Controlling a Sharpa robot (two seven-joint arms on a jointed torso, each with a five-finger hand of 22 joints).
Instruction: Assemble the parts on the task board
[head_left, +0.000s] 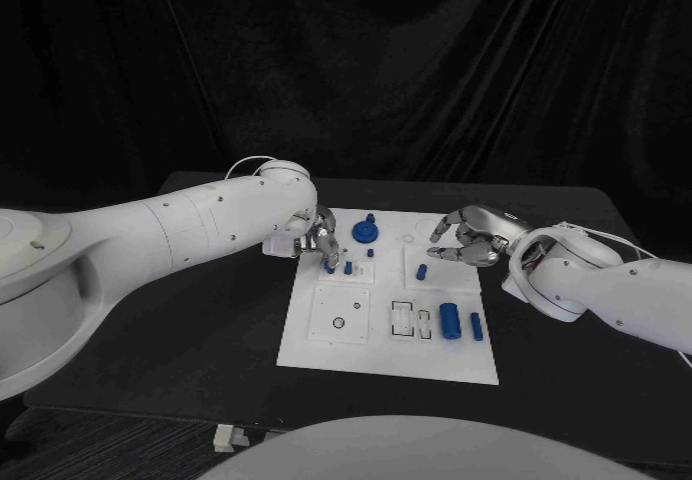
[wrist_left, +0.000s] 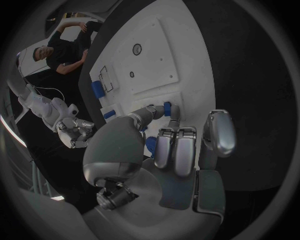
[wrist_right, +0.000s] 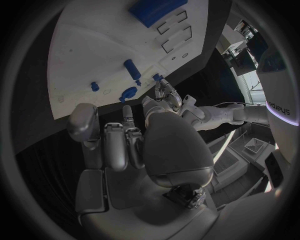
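Observation:
The white task board lies mid-table. My left hand hangs over its far left corner, thumb and a finger pinching a small blue peg that stands at the board; a second peg is right beside it. A round blue part stands just right of that hand. My right hand hovers over the board's far right edge, fingers curled in, and I see nothing in it. A short blue peg stands below it. A thick blue cylinder and a thin blue pin lie near the right edge.
The board's near left square has a small ring hole, with empty rectangular recesses beside it. Black tabletop surrounds the board. Both white arms reach in from the sides above the far half.

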